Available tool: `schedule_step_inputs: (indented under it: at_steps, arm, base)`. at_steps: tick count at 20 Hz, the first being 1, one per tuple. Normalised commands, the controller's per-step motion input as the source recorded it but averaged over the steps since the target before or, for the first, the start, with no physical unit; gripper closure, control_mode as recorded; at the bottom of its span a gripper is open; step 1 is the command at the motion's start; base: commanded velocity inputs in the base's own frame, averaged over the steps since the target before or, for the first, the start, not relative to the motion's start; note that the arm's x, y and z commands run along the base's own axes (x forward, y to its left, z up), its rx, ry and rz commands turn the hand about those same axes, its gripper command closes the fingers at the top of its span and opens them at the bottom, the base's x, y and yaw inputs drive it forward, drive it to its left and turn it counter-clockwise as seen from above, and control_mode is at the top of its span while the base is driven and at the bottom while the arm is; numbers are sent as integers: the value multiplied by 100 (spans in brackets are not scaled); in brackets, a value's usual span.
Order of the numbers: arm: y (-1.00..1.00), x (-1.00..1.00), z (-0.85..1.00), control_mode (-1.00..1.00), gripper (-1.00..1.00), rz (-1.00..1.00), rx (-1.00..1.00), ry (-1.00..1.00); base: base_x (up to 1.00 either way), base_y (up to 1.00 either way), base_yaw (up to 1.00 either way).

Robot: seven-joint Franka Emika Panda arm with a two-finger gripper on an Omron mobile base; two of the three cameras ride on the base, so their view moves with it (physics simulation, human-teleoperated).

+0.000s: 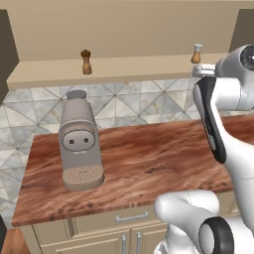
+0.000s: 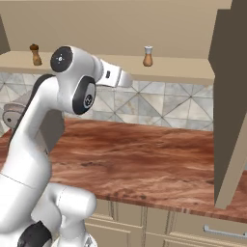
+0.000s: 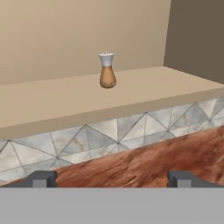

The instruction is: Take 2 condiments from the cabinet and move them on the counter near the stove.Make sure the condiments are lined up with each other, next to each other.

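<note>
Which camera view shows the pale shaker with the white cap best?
The hand view: the pale shaker with a white cap stands central, large and unobstructed on the cabinet shelf. Both base views show it tiny and distant.

Two shakers up on the cabinet shelf [image 1: 124, 69]: one brown pepper mill [image 1: 86, 62], one pale shaker with a white cap [image 3: 107, 70]. One coffee machine [image 1: 79, 141] down on the counter [image 1: 149, 158], and one arm working.

Pepper mill [image 1: 86, 62] and white-capped shaker [image 3: 107, 70] — upright (well apart) on cabinet shelf [image 3: 52, 98].
</note>
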Motion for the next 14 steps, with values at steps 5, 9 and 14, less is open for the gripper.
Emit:
schedule_step_inputs:
  at_steps: [5,9,14]
  arm:
    - [-30,58,1,-100,-100,0,2,7]
    - [-27,65,5,-100,-100,0,3,13]
    - [-22,56,14,-100,-100,0,1,10]
  base:
    - [0,0,0]
    - [0,0,0]
    - [0,0,0]
